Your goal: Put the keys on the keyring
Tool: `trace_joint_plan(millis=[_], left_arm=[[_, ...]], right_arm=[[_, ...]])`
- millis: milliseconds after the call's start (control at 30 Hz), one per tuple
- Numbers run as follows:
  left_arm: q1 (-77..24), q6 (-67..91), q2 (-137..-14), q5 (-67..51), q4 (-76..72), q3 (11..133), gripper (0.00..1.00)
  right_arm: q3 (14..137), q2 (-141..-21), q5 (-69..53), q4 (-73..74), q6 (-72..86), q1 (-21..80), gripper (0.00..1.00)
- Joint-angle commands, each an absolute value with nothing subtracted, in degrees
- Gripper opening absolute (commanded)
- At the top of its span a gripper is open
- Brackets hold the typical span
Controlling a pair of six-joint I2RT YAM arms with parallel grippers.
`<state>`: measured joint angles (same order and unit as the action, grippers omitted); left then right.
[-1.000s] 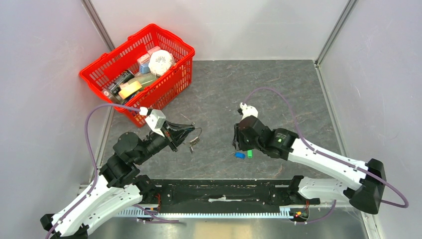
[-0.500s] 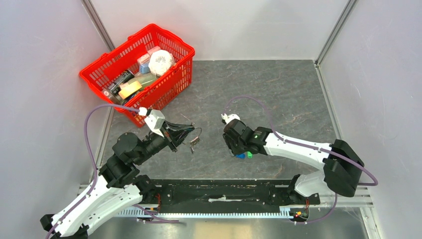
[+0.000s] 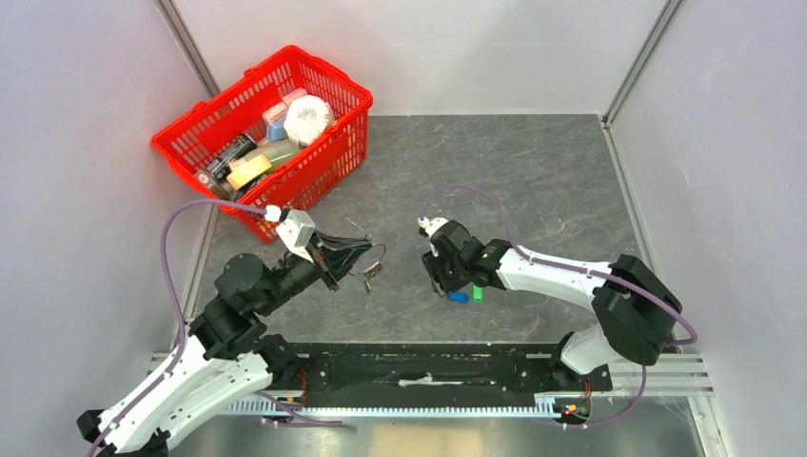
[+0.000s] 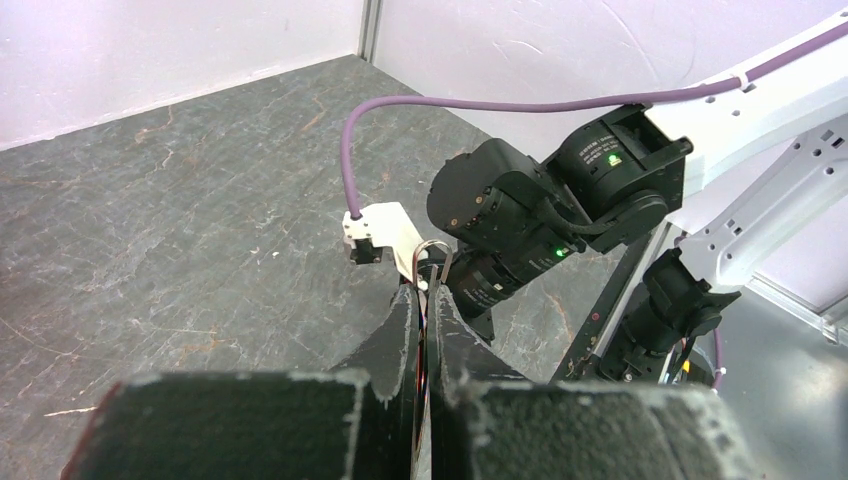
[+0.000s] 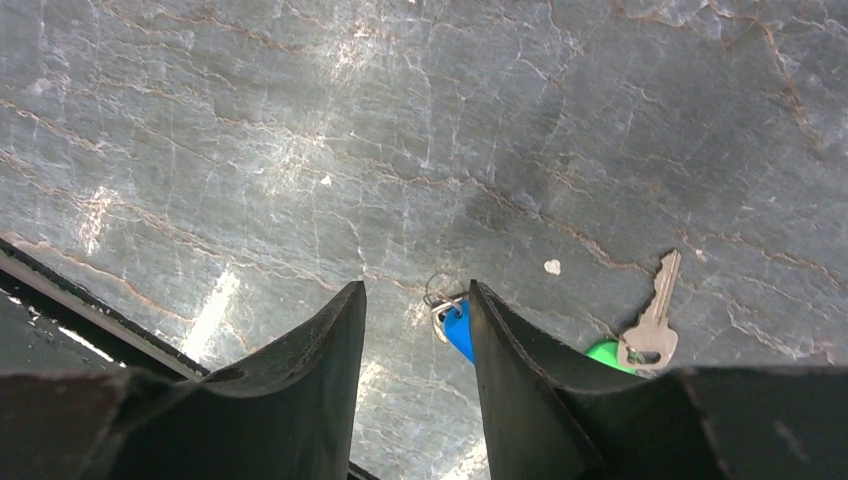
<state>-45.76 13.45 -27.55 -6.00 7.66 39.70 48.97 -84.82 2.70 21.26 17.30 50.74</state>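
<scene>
Sitting on the desk [image 3: 533, 181], far left corner: red basket [image 3: 266, 124]. Clamps the keyring [image 4: 432, 247] in the tight-closed left pincer [image 4: 424, 305] (raised off the desk). Poises the half-open, empty right pincer [image 5: 415, 290] over the blue key [image 5: 460, 332], green key [image 5: 600, 352] and silver key [image 5: 655, 310] beside.

Basket [image 3: 319, 171] far left on table [image 3: 533, 190]; keyring [image 3: 373, 259] left of keys [image 3: 466, 295] lying mid-table
</scene>
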Motion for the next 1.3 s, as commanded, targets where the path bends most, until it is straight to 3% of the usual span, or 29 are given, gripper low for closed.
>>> trace_joint_plan(millis=[0,567,900,1267], left_arm=[[-45.7,13.1,-27.5,-5.4,6.2,41.2,0.02],[-45.7,13.3,-27.6,-5.9,6.2,41.1,0.02],[-45.7,13.6,-27.7,-6.2,6.1,40.8,0.02],[-45.7,13.7,-27.6,-6.2,5.9,40.6,0.02]], right_arm=[[48.0,-86.2,-1.8,17.0,16.3,49.3,0.5],[44.7,-86.2,-7.1,15.5,20.7,45.4,0.48],[42.8,-83.4,-7.5,15.9,22.7,45.0,0.42],[42.1,-78.7,-6.1,18.2,23.7,45.0,0.44]])
